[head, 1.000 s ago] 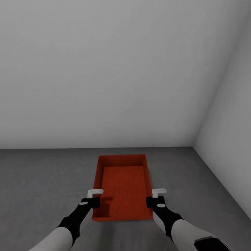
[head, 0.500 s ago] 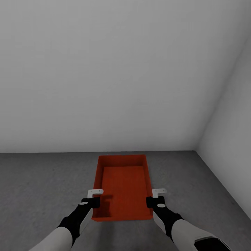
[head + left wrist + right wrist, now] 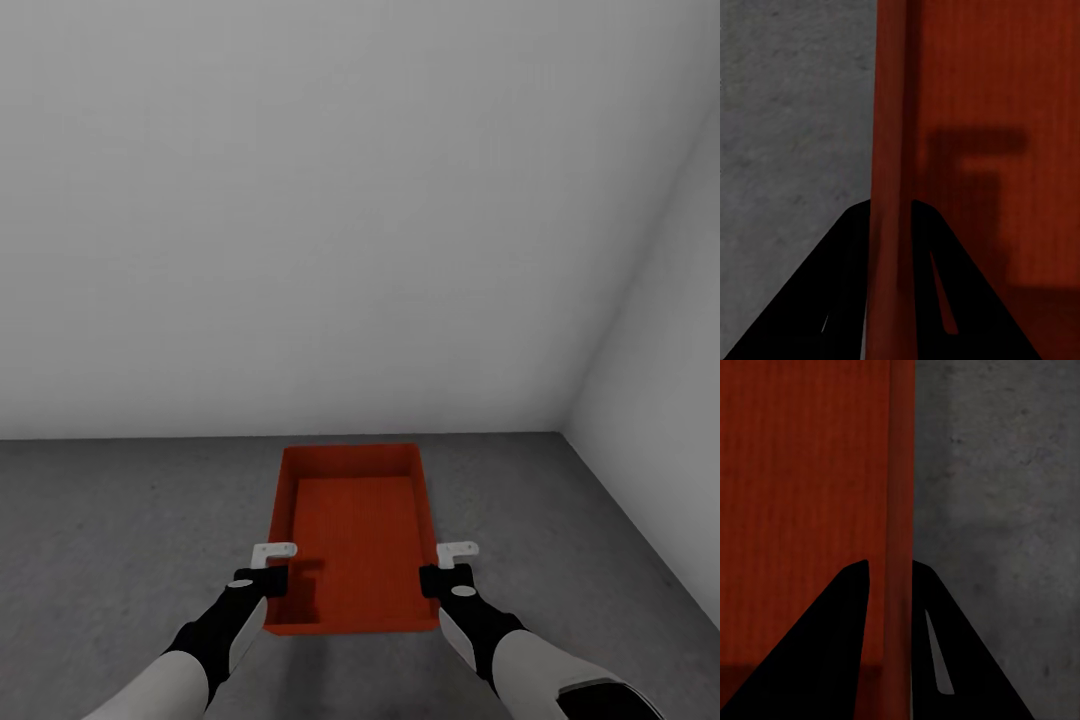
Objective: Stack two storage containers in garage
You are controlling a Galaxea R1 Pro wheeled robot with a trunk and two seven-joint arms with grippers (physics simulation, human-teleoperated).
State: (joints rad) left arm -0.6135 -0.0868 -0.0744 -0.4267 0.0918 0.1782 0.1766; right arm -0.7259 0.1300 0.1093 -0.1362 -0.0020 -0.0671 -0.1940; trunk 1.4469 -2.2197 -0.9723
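My left gripper (image 3: 891, 225) and right gripper (image 3: 890, 585) have jaws clamped on the container's (image 3: 355, 535) side walls; the head view adds the floor (image 3: 120, 520) and wall corner (image 3: 565, 425) beyond the container.

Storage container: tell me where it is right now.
In the head view the storage container sits low and central, over the grey floor near the wall corner, held between the left gripper and right gripper.

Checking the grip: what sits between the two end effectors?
The bin: left end effector and right end effector each pinch a side wall, seen in the head view.
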